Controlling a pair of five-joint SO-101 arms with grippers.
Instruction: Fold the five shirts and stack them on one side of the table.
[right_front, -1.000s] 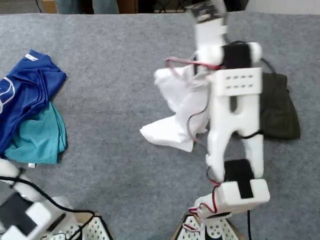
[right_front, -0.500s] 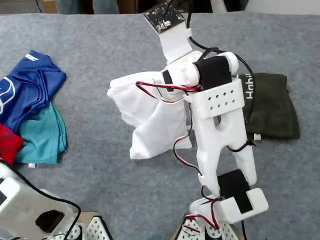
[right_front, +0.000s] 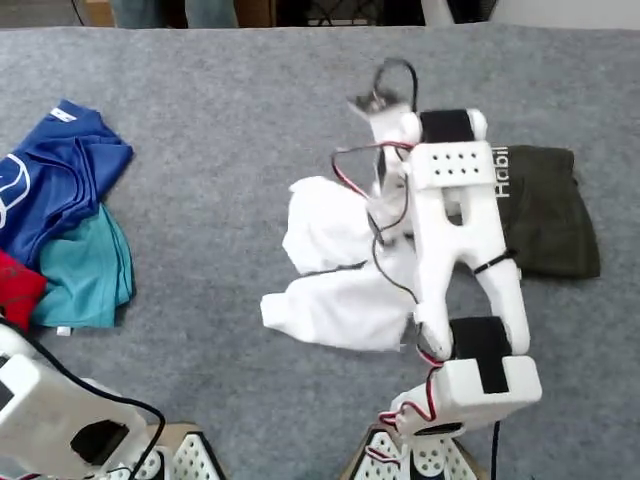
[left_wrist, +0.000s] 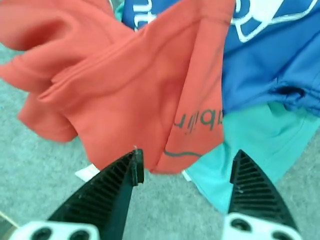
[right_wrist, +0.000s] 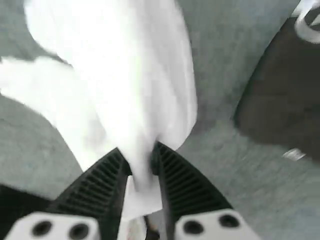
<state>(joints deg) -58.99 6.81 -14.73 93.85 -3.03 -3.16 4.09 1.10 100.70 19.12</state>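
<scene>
A crumpled white shirt (right_front: 330, 270) lies mid-table, partly under the right arm; my right gripper (right_wrist: 141, 167) is shut on a fold of the white shirt (right_wrist: 125, 90). A dark olive shirt (right_front: 545, 215) lies flat to its right, also seen as the dark shirt (right_wrist: 280, 85) in the right wrist view. At the table's left edge a blue shirt (right_front: 50, 185) overlaps a teal shirt (right_front: 85, 270), with a red shirt (right_front: 15, 290) beside them. My left gripper (left_wrist: 185, 172) hangs open just above the red shirt (left_wrist: 125, 85), next to the blue shirt (left_wrist: 270, 55) and teal shirt (left_wrist: 240, 145).
Grey felt covers the table (right_front: 220, 110). The right arm (right_front: 460, 260) stretches from the front edge over the table's middle. The left arm's base (right_front: 50, 420) sits at the front left corner. Bare felt lies between the two shirt groups.
The right arm swung the white shirt left, then drew back right and lowered it; the shirt now lies more spread out. The red shirt came into view at the left.
</scene>
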